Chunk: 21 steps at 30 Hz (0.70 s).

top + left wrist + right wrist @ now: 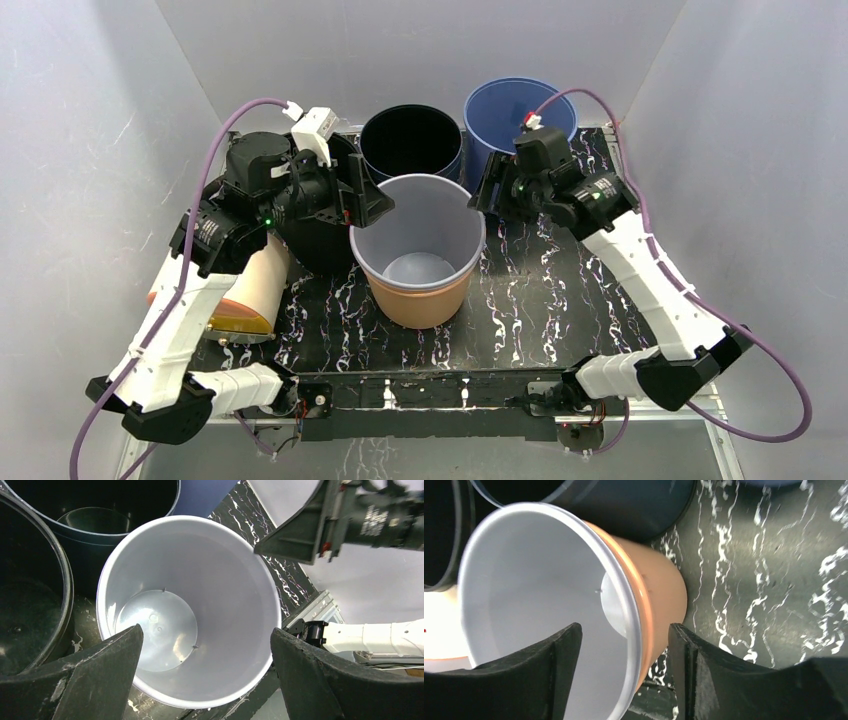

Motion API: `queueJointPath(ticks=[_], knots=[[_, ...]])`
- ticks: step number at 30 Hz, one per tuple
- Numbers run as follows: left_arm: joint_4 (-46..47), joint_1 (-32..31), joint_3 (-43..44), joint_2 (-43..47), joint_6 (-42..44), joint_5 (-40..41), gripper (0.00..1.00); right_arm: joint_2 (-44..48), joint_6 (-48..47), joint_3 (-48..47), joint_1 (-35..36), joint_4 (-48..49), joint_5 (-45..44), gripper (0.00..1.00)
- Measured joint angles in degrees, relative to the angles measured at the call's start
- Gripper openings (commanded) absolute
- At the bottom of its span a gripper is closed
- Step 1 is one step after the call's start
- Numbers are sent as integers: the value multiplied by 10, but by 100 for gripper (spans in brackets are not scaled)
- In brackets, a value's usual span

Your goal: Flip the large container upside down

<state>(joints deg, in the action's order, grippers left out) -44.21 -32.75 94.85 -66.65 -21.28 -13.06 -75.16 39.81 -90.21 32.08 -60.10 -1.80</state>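
The large orange plastic container with a pale grey inside (420, 300) stands upright, mouth up, at the middle of the black marbled counter (560, 310). The left fingers (372, 200) are spread wide at its left rim. The right fingers (487, 198) are apart too, straddling the right rim (the wall sits between them, not pinched). A black round bucket (410, 140) and a blue round bucket (505, 115) stand just behind it, by the far edge.

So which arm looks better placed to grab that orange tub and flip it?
Probably right: the right end effector stands open with the orange container's rim between its fingers. The left end effector only hovers wide open above the mouth.
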Motion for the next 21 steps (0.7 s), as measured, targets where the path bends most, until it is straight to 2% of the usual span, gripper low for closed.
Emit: queueJointPath(ticks=[2, 8, 13, 21], knots=[[0, 0, 0, 0, 0, 0, 99, -5, -14, -41, 0, -14, -16, 70], [-15, 0, 0, 0, 3, 21, 99, -30, -79, -192, 0, -64, -37, 71], [-100, 0, 54, -21, 0, 76, 98, -66, -141, -297, 13, -76, 0, 76], [-214, 0, 97, -16, -76, 208, 98, -158, -199, -292, 245, -56, -13, 86]])
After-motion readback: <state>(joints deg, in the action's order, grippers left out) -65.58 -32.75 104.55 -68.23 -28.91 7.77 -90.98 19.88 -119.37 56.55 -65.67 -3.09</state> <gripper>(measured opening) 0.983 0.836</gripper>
